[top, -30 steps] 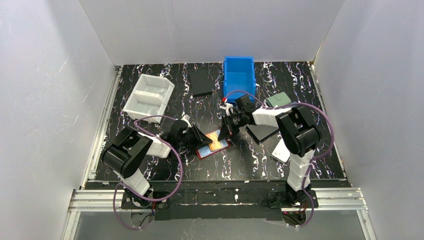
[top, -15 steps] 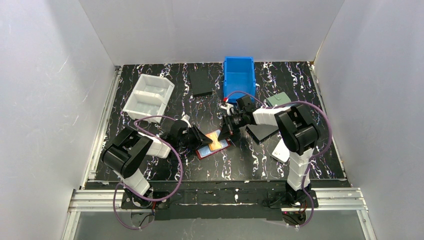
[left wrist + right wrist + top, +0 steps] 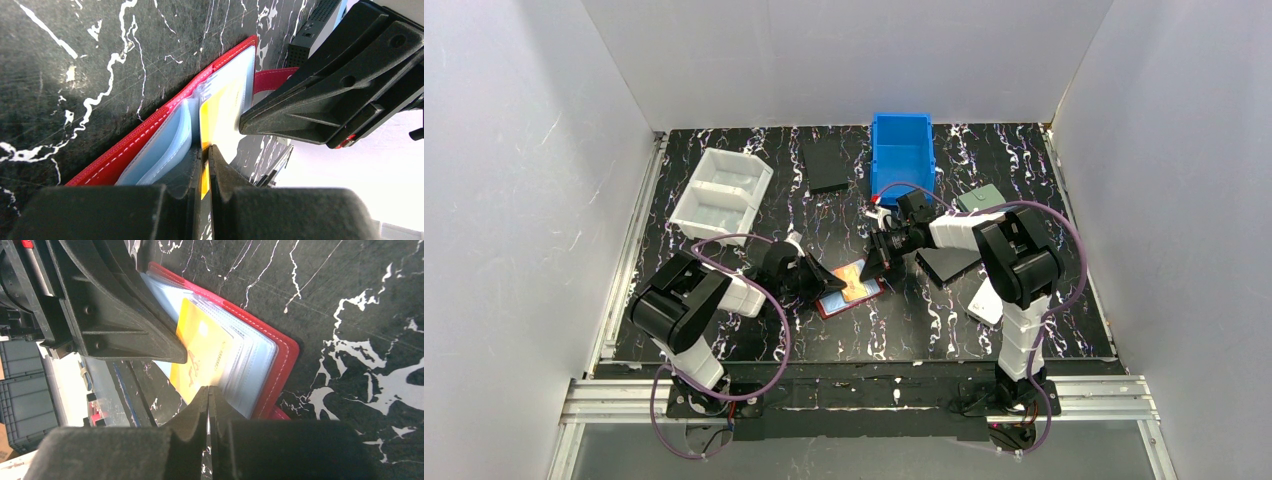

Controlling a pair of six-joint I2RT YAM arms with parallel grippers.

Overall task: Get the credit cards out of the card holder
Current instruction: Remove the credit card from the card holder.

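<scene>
One red card holder [image 3: 150,131] lies open mid-table, and I count a single orange credit card [image 3: 220,107] standing out of its pale blue pockets. Two grippers meet over it. The left gripper [image 3: 205,149] is pinched tight on that card's edge. The right gripper [image 3: 208,390] has its fingers closed together, tips down at the holder beside the card. Behind sit one blue bin [image 3: 902,150], one white tray [image 3: 724,205] and two black cases [image 3: 827,165].
</scene>
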